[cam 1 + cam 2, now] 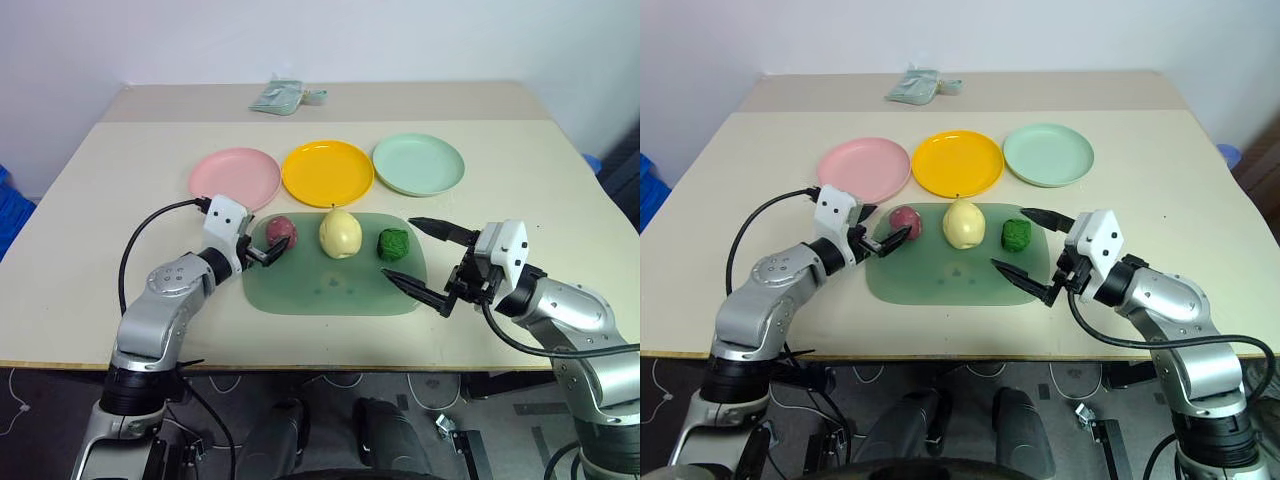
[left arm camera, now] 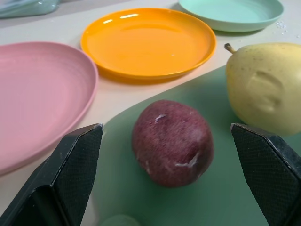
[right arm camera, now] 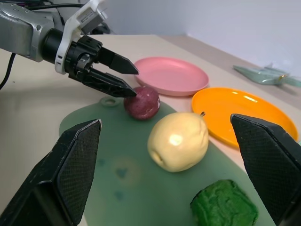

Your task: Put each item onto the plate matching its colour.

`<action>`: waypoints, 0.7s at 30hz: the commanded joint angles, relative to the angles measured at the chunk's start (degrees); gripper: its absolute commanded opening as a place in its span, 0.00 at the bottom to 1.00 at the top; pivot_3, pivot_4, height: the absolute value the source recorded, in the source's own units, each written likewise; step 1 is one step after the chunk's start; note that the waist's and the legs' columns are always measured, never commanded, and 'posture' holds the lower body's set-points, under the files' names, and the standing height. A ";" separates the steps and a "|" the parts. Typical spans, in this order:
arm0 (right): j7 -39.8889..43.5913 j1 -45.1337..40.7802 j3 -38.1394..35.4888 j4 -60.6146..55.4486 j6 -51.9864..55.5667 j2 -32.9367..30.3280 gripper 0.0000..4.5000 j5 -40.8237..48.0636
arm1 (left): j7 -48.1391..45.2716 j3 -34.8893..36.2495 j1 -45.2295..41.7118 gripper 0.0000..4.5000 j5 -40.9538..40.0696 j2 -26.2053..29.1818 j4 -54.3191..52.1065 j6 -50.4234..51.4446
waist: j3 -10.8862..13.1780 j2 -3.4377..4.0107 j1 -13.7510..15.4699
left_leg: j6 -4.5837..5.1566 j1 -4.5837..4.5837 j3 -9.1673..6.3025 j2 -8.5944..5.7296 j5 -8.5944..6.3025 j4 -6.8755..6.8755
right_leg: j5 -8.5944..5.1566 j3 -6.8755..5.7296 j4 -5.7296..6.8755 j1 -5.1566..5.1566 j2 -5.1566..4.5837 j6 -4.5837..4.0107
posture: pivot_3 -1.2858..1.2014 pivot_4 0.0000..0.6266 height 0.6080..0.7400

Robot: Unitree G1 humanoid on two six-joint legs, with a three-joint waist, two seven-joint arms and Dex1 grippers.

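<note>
on the greyish green mat [image 1: 330,285] lie the red-purple lump [image 1: 281,231], yellow pear [image 1: 340,233] and green ball [image 1: 393,244]; left gripper [image 1: 262,247], fingers apart, flanks the lump; right gripper [image 1: 425,262] gapes beside the ball.

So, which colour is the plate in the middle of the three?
The middle plate is orange-yellow; the left wrist view shows it best.
</note>
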 commanded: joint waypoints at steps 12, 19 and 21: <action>-0.88 2.25 -1.26 -0.46 -3.86 -0.22 1.00 -0.90 | 0.25 -4.14 -5.67 0.39 4.78 -2.74 9.87 -2.22 | 0.00 0.00 -0.04 | 0.00 0.01 -0.01 -0.01 0.00 0.02 | 0.01 -0.01 0.00 0.03 0.00 0.01 | 0.52 0.24 1.00; -2.46 1.56 -0.76 -0.96 -3.38 0.00 1.00 -0.87 | 5.43 2.83 -6.94 0.39 5.27 -3.36 8.75 -5.91 | 0.00 -0.01 -0.09 | 0.00 0.01 -0.01 0.00 0.01 -0.01 | 0.01 0.00 0.01 -0.01 0.00 0.00 | 0.52 0.24 1.00; -2.88 0.75 -0.37 -0.52 -3.24 0.15 1.00 -0.93 | 9.05 3.97 -9.11 0.39 7.36 -3.32 11.27 -6.89 | 0.01 -0.03 -0.03 | -0.01 0.00 -0.02 0.00 0.01 0.01 | 0.01 0.00 0.02 -0.02 0.01 0.00 | 0.52 0.24 1.00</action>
